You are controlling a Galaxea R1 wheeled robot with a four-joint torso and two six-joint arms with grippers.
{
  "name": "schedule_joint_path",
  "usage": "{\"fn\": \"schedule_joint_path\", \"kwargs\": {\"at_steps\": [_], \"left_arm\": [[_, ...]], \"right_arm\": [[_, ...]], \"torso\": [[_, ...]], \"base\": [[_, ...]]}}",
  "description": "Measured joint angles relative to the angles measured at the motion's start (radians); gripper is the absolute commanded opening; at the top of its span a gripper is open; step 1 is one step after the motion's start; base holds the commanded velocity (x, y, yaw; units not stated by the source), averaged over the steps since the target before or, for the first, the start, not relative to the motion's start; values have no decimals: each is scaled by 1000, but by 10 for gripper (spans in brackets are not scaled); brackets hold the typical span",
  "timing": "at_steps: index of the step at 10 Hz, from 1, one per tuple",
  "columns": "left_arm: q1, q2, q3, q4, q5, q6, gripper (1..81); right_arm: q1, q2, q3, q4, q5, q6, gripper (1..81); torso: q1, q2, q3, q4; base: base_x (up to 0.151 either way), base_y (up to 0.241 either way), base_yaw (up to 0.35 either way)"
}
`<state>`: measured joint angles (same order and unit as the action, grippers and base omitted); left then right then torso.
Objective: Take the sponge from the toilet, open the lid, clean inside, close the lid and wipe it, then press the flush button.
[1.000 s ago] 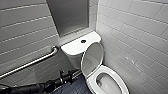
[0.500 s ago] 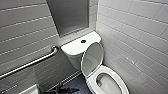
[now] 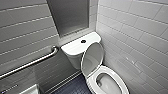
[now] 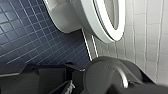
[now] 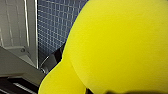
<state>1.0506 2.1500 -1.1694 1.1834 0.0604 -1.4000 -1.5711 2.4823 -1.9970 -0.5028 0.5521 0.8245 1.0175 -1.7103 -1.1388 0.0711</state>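
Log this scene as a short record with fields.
toilet: white ceramic toilet, seat ring down
lid: white oval plastic lid, raised, standing in front of the tank
button: small dark round flush button, mid tank top
sponge: bright yellow foam sponge, close before the right wrist camera
wall: metal grab bar, left of the toilet
floor: dark blue tiled floor

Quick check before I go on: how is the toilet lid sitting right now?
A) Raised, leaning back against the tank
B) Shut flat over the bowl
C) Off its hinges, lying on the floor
A: in the head view the lid stands upright against the tank, and the ring seat and the bowl below it are uncovered.
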Motion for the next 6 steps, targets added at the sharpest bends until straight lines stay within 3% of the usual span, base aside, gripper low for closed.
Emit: {"fn": "schedule_joint_path", "kwargs": {"at_steps": [3, 6], "left_arm": [[190, 22, -73, 120, 7, 0, 811], [301, 86, -186, 179, 3, -1, 811]], "right_arm": [[0, -6, 0, -4, 0, 7, 10], [-6, -6, -2, -34, 1, 6, 10]], "torso": [[0, 0, 1, 0], [0, 0, 2, 0]], "base": [[0, 0, 0], [0, 0, 0]]}}
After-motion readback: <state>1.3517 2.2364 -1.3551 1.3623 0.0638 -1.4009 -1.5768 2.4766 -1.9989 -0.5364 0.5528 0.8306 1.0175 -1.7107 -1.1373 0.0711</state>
